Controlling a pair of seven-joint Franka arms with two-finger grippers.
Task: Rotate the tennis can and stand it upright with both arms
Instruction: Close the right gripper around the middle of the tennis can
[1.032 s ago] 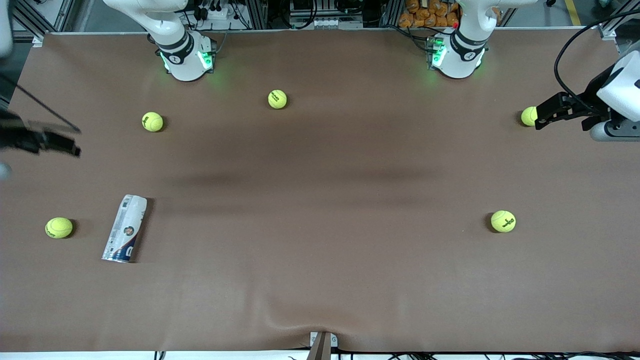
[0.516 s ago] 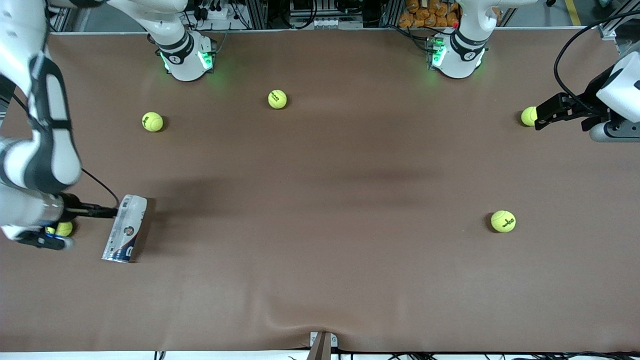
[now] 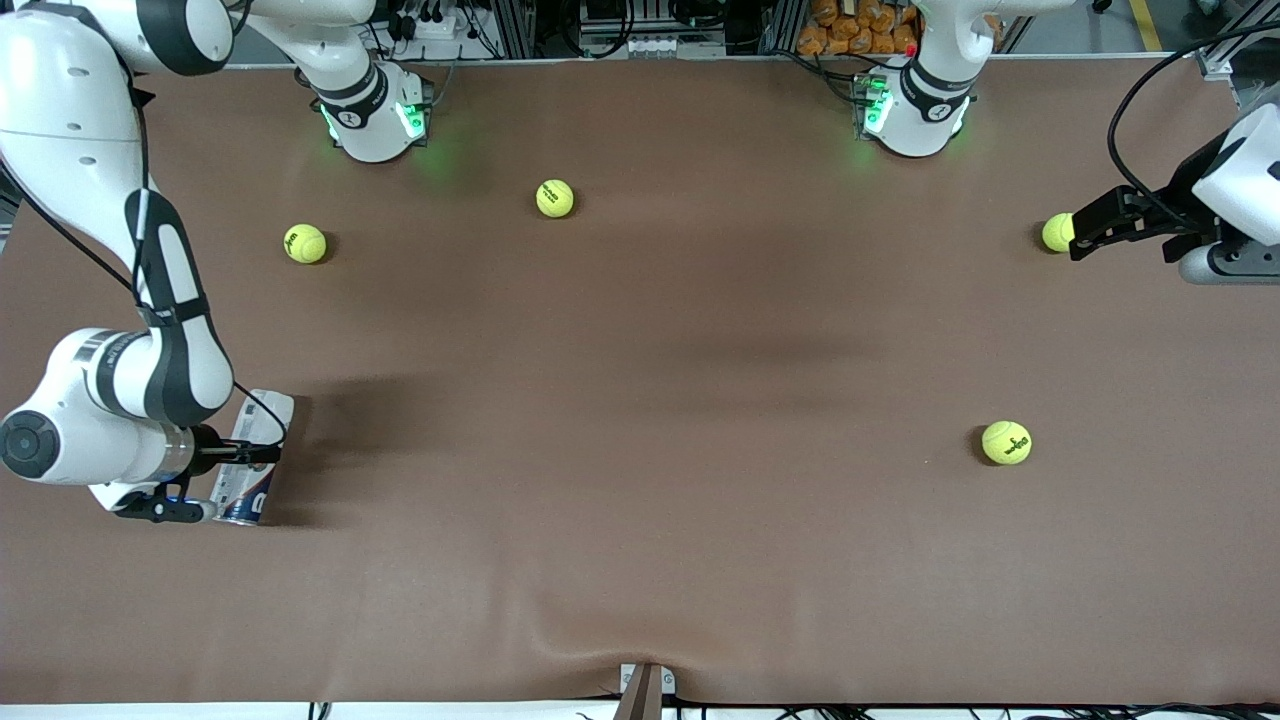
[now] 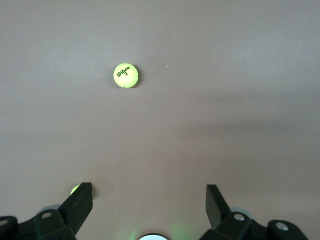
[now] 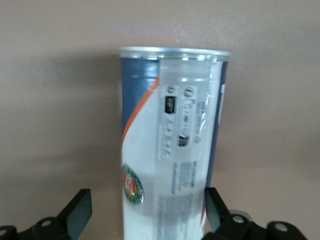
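**Right gripper straddling the lying tennis can, left gripper waiting high above the table**

The tennis can (image 3: 262, 440) is lying on its side on the brown table (image 3: 640, 520), at the right arm's end and in the half nearer the front camera. Its metal-rimmed end (image 5: 175, 51) is pointing toward the front camera, its other end toward the arms' bases.

The right arm (image 3: 150, 300) is reaching down over the can, hiding much of it in the front view. The right gripper (image 5: 145, 210) is sitting over the can's middle with its fingers (image 5: 80, 205) spread apart, one on each side of the tube; whether they are touching it I cannot tell. The round emblem (image 5: 132, 184) on the label is showing between them.

Taking the can as the landmark: one tennis ball (image 3: 305, 243) is lying farther from the front camera than the can, another (image 3: 555, 198) farther still and more toward the left arm's end, and a third (image 3: 1006, 442) well apart from the can toward the left arm's end.

The left arm (image 3: 1235, 190) is waiting at its own end of the table, well apart from the can. The left gripper (image 3: 1085, 232) is hanging with its fingers (image 4: 80, 200) apart and empty, high above the table, where a fourth ball (image 3: 1056, 232) is lying
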